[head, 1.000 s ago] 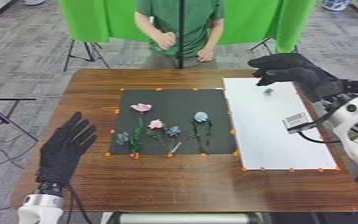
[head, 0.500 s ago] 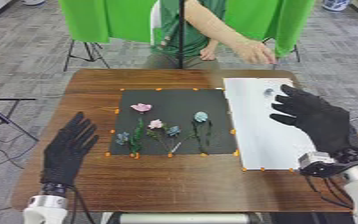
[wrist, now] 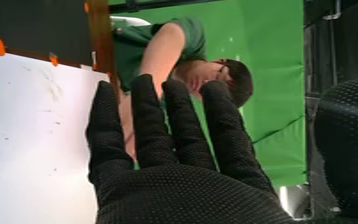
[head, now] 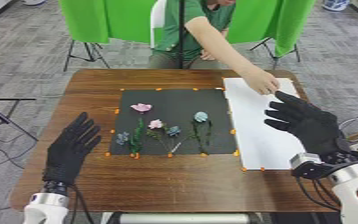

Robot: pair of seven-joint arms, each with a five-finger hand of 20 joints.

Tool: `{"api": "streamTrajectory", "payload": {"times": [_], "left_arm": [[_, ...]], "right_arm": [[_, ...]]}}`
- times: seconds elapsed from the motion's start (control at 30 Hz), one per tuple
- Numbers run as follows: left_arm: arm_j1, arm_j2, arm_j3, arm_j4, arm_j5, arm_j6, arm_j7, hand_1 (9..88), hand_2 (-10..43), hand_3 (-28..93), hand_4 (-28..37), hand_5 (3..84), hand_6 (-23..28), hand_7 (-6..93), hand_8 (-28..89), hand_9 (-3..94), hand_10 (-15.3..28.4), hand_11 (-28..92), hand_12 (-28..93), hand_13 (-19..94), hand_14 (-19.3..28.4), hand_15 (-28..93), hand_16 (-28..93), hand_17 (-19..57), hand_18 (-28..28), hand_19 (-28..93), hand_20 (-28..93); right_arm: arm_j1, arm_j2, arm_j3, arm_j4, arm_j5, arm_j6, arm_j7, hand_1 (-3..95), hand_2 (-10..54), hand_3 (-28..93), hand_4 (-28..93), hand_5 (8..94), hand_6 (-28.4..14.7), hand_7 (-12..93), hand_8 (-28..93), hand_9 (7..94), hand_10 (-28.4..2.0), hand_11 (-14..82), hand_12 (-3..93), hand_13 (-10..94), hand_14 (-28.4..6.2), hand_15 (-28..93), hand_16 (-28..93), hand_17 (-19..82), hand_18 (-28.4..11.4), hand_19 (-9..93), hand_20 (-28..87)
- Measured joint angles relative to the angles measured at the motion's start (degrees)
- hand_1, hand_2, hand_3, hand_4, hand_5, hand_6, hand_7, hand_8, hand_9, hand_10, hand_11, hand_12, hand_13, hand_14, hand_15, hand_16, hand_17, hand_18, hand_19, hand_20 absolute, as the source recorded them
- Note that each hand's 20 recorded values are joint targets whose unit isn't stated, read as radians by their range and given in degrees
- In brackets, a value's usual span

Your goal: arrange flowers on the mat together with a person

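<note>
My right hand [head: 304, 122] reached over the white sheet [head: 264, 145] with its fingers extended and nothing visible in its grasp, close to the hand of a person [head: 260, 81] working across the brown wooden table [head: 167, 185]. On the dark mat [head: 162, 97] alongside, the arrangement looked well under way: five blooms lay there, their green stems pointing mostly toward my side. One pink flower [head: 141, 107] lay farthest from me, toward the left, with a second pink flower [head: 156, 123] nearer, close to the middle. A blue flower [head: 173, 131] lay just beside that second bloom, a darker blue one [head: 123, 136] by the mat's left side, and a pale blue flower [head: 200, 116] to the right of the group. I judged those five to be placed, spaced loosely rather than bunched. What was left was harder to call. The person's fingers were down at the far part of the white sheet, near my fingertips, and I could not tell whether they held anything or whether our hands touched. If a further flower was to pass between us, taking it and laying it on the mat remained to be done; if not, perhaps only small adjustments were left. My left hand [head: 69, 150] was open and unladen at the left of the mat, well apart from the flowers.
</note>
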State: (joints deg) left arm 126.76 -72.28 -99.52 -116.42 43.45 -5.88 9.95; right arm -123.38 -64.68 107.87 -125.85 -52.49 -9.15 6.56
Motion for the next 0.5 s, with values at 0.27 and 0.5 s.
{"api": "streamTrajectory", "payload": {"times": [0.27,0.5], "left_arm": [[1.70,2.34,-2.40,-0.28,-0.56,0.10,0.37,25.7,-1.9,69,-26.7,32.5,2.8,15.4,-8,26.3,11.2,16,15,23,12.9,17,3,-9.6,21.1,41,8],[1.77,3.57,-3.01,-0.79,-0.68,0.16,1.10,25.2,-1.8,70,-26.6,32.6,2.8,15.4,-8,26.4,11.3,16,15,23,13.1,17,3,-9.5,21.1,41,8]], "right_arm": [[0.30,-0.18,-0.99,0.25,-1.13,-0.48,0.01,12.6,1.6,81,-25,36.3,-4.8,11,-8,37.3,-14.9,7.2,21.5,33,-14.0,12,30,7,-22.2,42,25],[2.01,0.35,-2.70,0.23,-1.45,-0.44,-0.27,12.7,1.7,81,-25,36.4,-4.8,12,-8,37.4,-15.0,7.4,21.6,33,-14.2,13,29,7,-22.3,42,25]]}}
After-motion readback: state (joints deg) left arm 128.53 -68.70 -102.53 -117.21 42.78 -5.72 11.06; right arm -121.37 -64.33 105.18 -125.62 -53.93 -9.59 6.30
